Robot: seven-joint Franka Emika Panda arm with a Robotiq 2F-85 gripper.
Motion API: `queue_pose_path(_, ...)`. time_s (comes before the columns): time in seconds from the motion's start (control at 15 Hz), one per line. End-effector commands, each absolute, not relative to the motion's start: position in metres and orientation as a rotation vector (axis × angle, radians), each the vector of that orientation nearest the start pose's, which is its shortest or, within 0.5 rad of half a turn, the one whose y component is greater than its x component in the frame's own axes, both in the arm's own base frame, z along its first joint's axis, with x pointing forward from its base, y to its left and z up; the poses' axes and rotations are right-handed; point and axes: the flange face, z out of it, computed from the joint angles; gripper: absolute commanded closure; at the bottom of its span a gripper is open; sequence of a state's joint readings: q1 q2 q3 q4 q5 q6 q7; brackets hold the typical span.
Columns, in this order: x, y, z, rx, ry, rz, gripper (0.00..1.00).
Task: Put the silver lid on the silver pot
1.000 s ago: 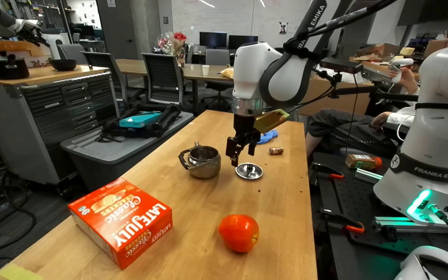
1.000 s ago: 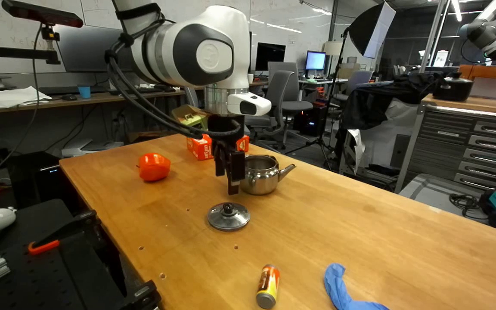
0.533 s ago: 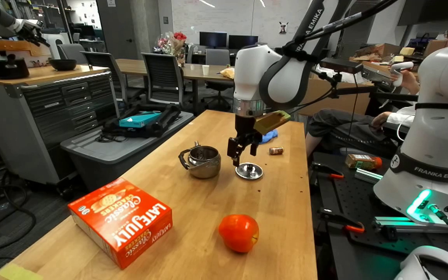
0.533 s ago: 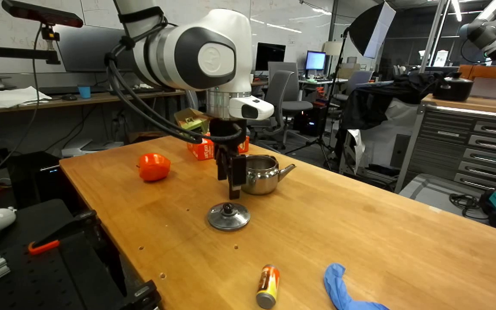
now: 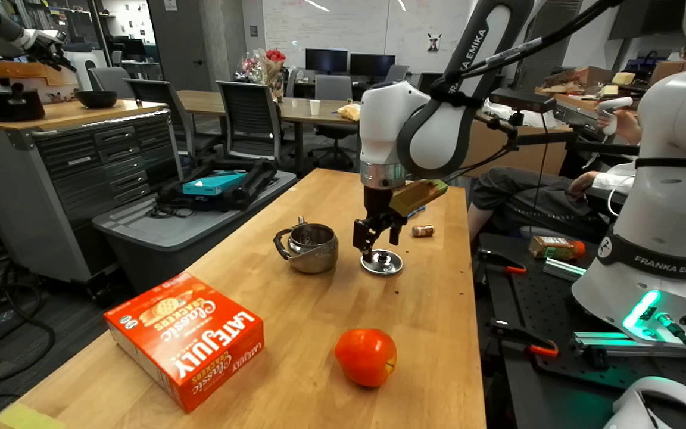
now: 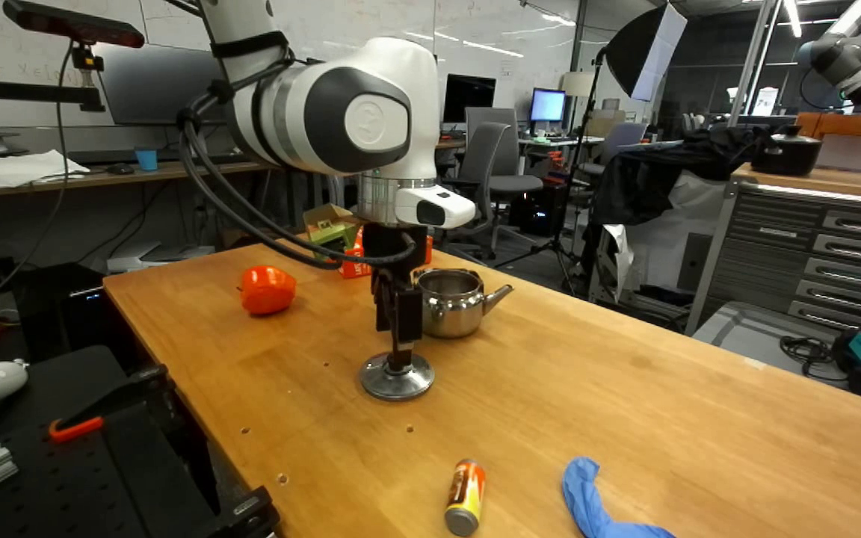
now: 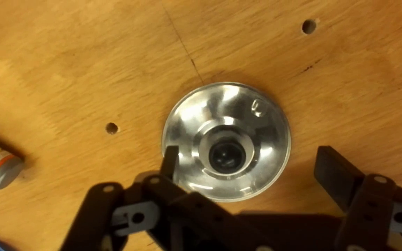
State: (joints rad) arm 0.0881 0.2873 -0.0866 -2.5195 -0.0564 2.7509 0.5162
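The gripper (image 7: 247, 162) stands wide, its fingers (image 7: 337, 177) well apart and gripping nothing; whether either fingertip touches anything, I cannot tell. Under it runs a wooden table (image 5: 295, 369), which also bears a red cracker box (image 5: 185, 339), a round red-orange thing (image 5: 366, 357) (glossy in both exterior views), a small can-like container (image 6: 466, 497) on its side and a crumpled blue piece (image 6: 587, 501). Around it are office chairs (image 5: 250, 122), a whiteboard (image 5: 331, 30) and a drawer cabinet (image 5: 111, 155). The silver pot (image 6: 454, 305) sits upright near the gripper, mouth facing up, in both exterior views. The silver lid (image 7: 226, 150) lies flat on the wood, knob up, below the gripper; in the wrist view it shows between the fingers, nearer the finger at that view's left, which overlaps its rim.
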Motion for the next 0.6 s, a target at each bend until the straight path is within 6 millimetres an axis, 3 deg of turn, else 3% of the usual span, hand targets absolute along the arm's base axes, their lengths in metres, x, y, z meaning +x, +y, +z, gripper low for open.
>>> queue_pose_path(0.0,0.4594,0.0004,0.1621,-3.124,0.764,0.069,0.0)
queue_pose_path(0.07,0.4591,0.0001,0.1613,-3.123,0.771,0.072,0.0)
queue_pose_path(0.13,0.459,-0.0004,0.1606,-3.121,0.781,0.078,0.08)
queue_pose_path(0.2,0.459,-0.0006,0.1601,-3.119,0.786,0.082,0.26)
queue_pose_path(0.53,0.4599,-0.0043,0.1594,-3.114,0.836,0.08,0.65)
